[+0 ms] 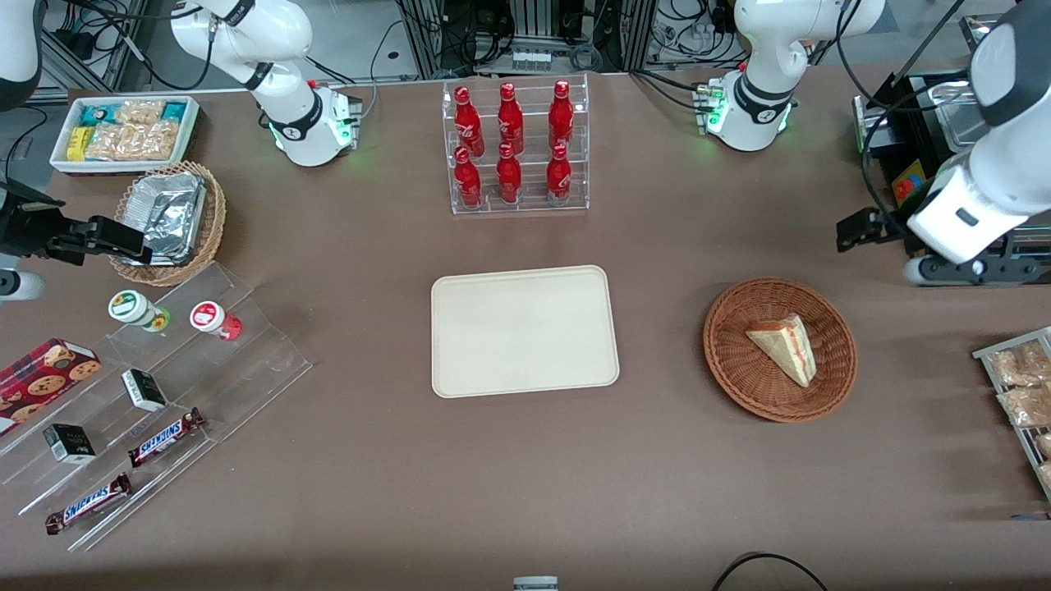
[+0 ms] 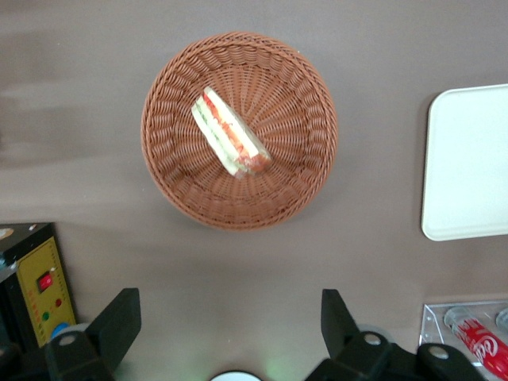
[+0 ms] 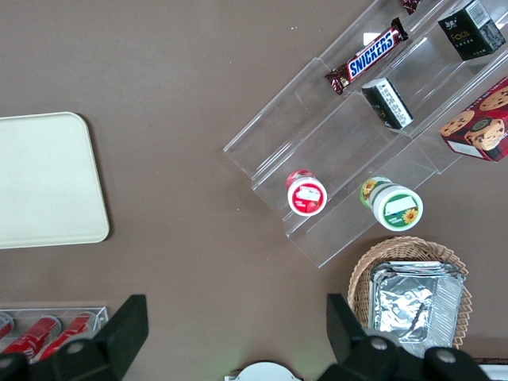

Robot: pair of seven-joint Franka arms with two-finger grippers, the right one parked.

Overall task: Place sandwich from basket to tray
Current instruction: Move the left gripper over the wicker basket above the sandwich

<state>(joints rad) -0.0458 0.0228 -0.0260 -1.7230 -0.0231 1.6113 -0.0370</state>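
Observation:
The sandwich (image 1: 784, 346) is a pale triangular wedge lying in the round reddish-brown wicker basket (image 1: 731, 361); the left wrist view shows the sandwich (image 2: 230, 133) with its red and green filling edge up, inside the basket (image 2: 302, 159). The cream-beige tray (image 1: 524, 330) lies flat and bare mid-table, beside the basket; its edge also shows in the left wrist view (image 2: 468, 163). My left gripper (image 1: 862, 230) hangs high above the table, farther from the front camera than the basket. In the left wrist view the gripper (image 2: 228, 305) is open and empty, apart from the basket.
A clear rack of red bottles (image 1: 513, 148) stands farther from the front camera than the tray. A clear stepped display with snack bars (image 1: 156, 394), a lighter basket with a foil container (image 1: 168, 217) and a white snack box (image 1: 123, 131) lie toward the parked arm's end. Packets on a rack (image 1: 1022, 386) sit at the working arm's end.

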